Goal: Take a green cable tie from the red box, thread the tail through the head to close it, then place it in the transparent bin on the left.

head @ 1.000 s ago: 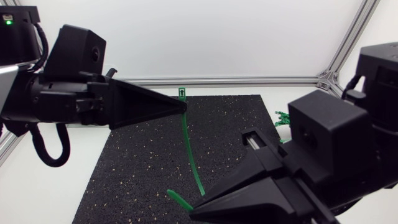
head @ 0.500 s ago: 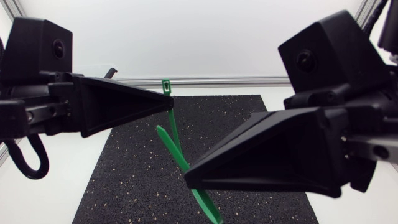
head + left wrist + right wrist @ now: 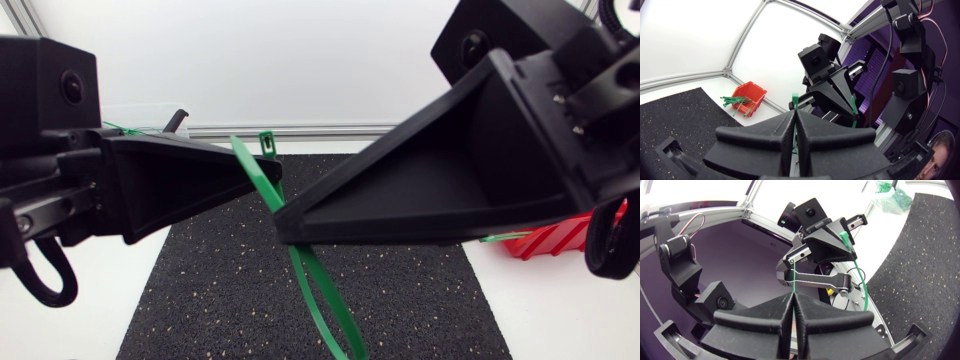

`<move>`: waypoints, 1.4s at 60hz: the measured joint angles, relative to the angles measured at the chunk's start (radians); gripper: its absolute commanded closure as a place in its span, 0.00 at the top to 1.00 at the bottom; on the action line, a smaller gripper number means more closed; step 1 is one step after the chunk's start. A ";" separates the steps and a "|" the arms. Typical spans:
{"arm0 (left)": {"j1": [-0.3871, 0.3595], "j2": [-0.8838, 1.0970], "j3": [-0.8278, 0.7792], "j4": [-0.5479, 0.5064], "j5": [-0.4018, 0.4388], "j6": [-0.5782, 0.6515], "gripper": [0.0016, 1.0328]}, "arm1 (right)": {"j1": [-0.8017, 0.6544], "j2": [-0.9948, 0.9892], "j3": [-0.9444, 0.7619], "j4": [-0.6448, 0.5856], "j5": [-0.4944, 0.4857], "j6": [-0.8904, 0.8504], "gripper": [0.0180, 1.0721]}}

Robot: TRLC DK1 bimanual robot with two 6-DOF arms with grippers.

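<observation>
Pinching the green cable tie [image 3: 325,305] tight, the left gripper [image 3: 277,182] and right gripper [image 3: 282,226] are working on threading; next, I think, the tail [image 3: 241,152] needs aiming into the head [image 3: 267,142].

In the head view the right hand [image 3: 282,227] hides most of the red box [image 3: 558,238].

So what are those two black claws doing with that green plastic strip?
Two robot arms are holding one green cable tie in the air above the black mat. The left gripper pinches it just below its head, and the right gripper pinches the strap further along. The tail looks not yet threaded through. More ties sit in the red box; the transparent bin already holds some.
</observation>
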 measured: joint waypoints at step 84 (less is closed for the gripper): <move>-0.061 -0.030 -0.049 0.049 -0.143 0.000 0.03 | -0.073 0.053 0.066 -0.150 0.058 0.315 0.06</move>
